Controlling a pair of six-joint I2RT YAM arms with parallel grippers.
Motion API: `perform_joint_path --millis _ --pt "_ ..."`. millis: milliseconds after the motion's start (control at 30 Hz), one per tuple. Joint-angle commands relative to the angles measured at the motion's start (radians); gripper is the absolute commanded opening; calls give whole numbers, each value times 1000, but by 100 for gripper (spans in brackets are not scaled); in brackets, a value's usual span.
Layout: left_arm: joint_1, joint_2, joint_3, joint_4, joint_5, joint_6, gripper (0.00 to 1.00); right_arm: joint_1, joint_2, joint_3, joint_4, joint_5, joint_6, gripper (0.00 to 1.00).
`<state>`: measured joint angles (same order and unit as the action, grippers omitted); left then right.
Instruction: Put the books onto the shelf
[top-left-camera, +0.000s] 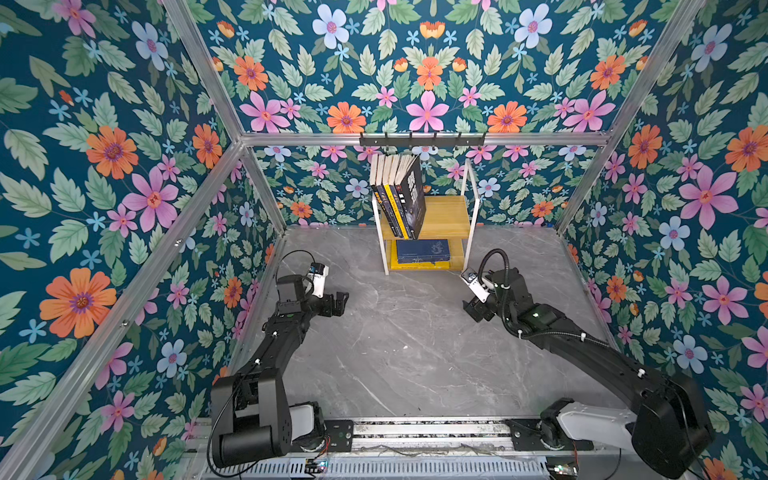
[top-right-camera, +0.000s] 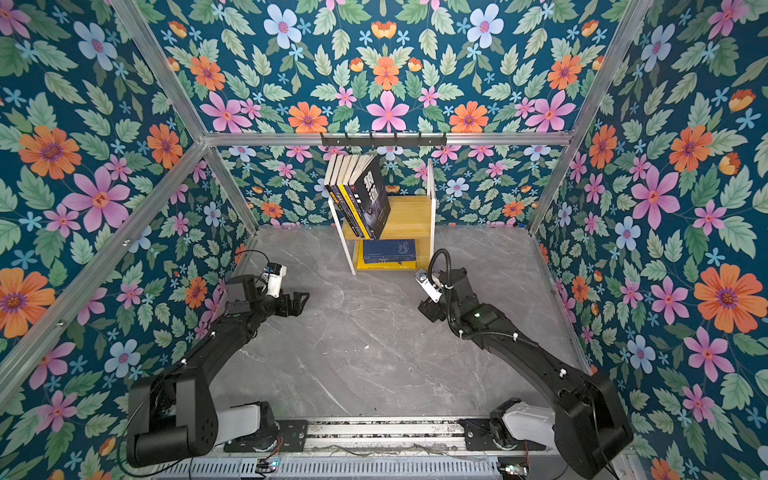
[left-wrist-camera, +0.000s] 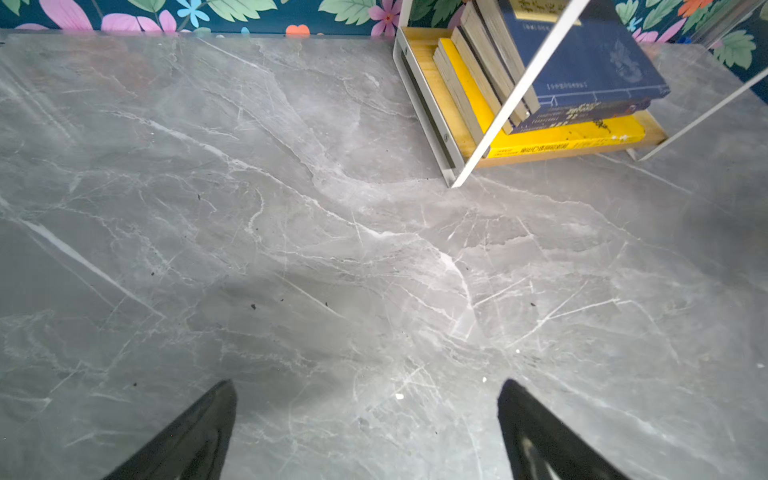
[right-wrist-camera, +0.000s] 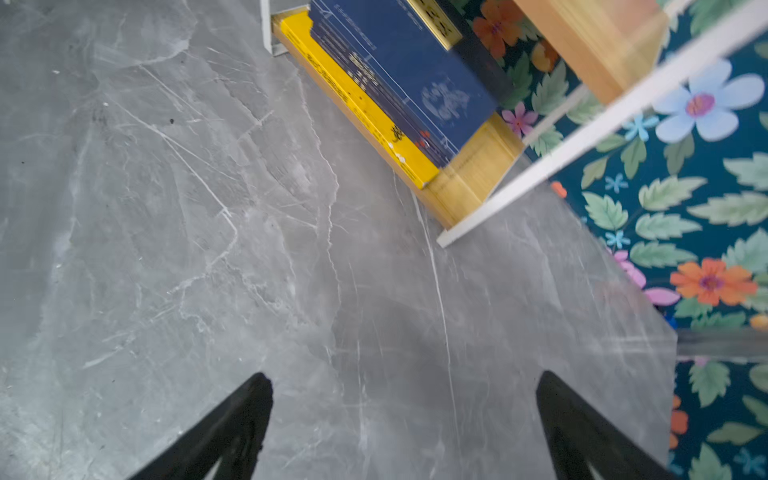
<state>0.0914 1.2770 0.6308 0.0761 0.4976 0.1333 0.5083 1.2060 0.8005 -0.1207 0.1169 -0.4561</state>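
Note:
The shelf, yellowish wood boards in a white frame, stands at the back middle of the table. On its upper board several books stand leaning, a black one in front. On the lower board more books lie in a flat stack, navy on top and yellow at the bottom. My left gripper hangs open and empty over bare table, left of the shelf. My right gripper is open and empty too, just in front of the shelf's right leg.
A black hook rail runs along the aluminium bar above the shelf. Floral walls close in the grey marble table on three sides. Both arm bases sit on a metal rail at the front edge.

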Motion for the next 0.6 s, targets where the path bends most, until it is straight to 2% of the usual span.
perform_joint_path --millis 0,167,333,433,567 --pt "-1 22 -75 281 7 28 100 -39 -84 -89 68 39 161 99" --pt "-1 67 -204 565 2 -10 100 -132 -224 -232 119 73 272 99" --pt "-2 130 -306 817 -6 -43 100 -298 -339 -353 195 56 401 99" --pt "-2 155 -317 905 -36 -60 100 -359 -358 -399 243 51 441 99" --pt "-4 221 -341 1060 -68 -78 100 -375 -329 -454 349 65 458 99"
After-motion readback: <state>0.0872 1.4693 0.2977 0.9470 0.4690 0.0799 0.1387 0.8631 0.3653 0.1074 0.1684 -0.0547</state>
